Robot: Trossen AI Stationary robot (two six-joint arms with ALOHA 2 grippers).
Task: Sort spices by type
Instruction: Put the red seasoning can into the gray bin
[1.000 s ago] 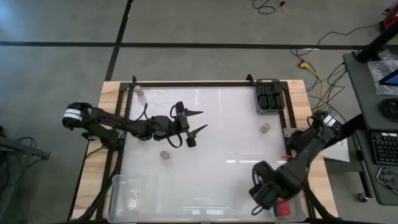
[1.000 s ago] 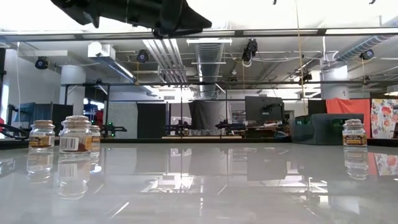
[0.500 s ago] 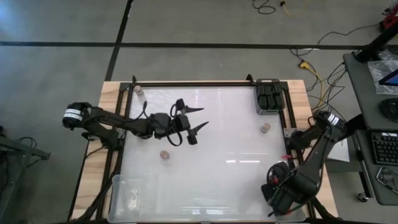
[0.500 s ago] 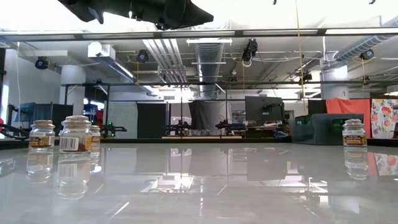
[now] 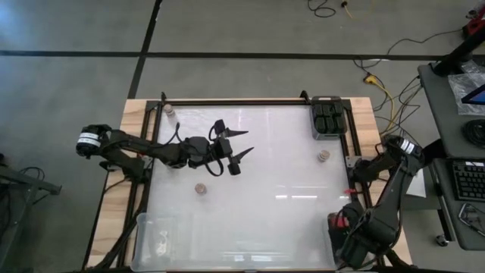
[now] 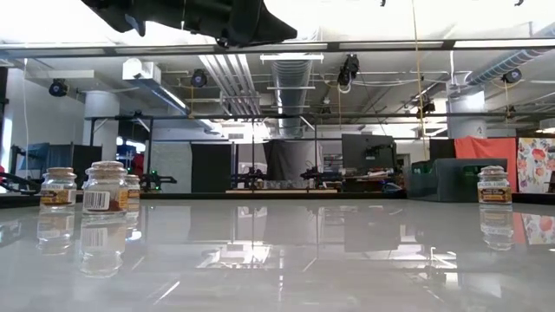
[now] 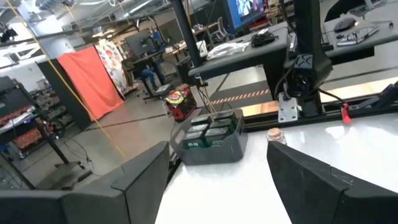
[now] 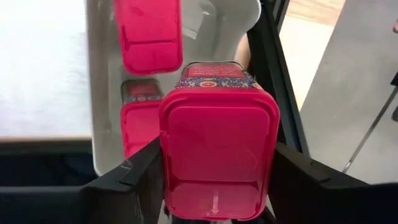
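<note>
Spices are partly sorted. At the table's near right corner the right gripper (image 8: 214,205) pinches a red-lidded jar (image 8: 217,158) between its fingers, right over the clear bin (image 8: 102,93) there; at least two more red lids (image 8: 148,34) already lie inside it. My guess is this one is about to be dropped in.

In the near left corner a second clear bin (image 5: 151,243) holds something pale, too small to make out.

Four round tan-lidded jars stand loose on the white top: one (image 5: 201,188) near the left-middle, just below the left arm; one under the arm itself; one (image 5: 323,156) toward the right edge; one (image 5: 170,110) up in the far left corner.

The left gripper (image 5: 236,148) hangs above the middle of the table, fingers spread wide, holding nothing.

At the far right corner a dark bin (image 5: 328,121) is packed with black jars (image 7: 208,130), so that kind looks finished.

What I reckon is left: release the red jar, then gather the four tan ones into one place.
</note>
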